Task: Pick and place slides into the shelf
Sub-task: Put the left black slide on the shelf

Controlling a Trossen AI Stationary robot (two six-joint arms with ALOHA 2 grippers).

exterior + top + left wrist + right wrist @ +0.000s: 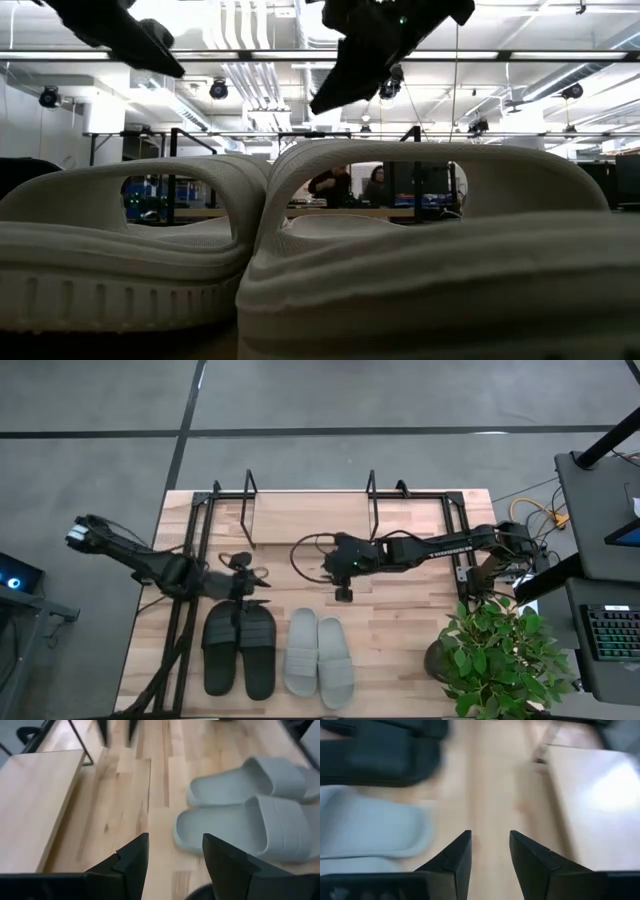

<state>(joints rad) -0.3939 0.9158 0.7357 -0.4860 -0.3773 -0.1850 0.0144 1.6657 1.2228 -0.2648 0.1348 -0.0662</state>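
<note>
From above, all four slides sit side by side on the wooden tabletop (400, 630) near its front edge: the matte black pair (240, 650) to the left, the light grey pair (319, 657) just beside it, touching or nearly so. Behind them stands the shelf (300, 515), a black wire frame with upright loops over a pale board, nothing on it. The left gripper (243, 582) hangs over the toes of the black pair; the right gripper (343, 592) hovers behind the grey pair, clear of it. Down at table height the grey slides fill the picture, chunky moulded foam with ribbed sole edges and broad arched straps, and people sit far off in the room. The left wrist camera shows its fingers (131, 860) spread apart, empty, grey slides ahead. The right wrist camera shows its fingers (455, 857) parted too, gripping nothing, bare wood between them.
</note>
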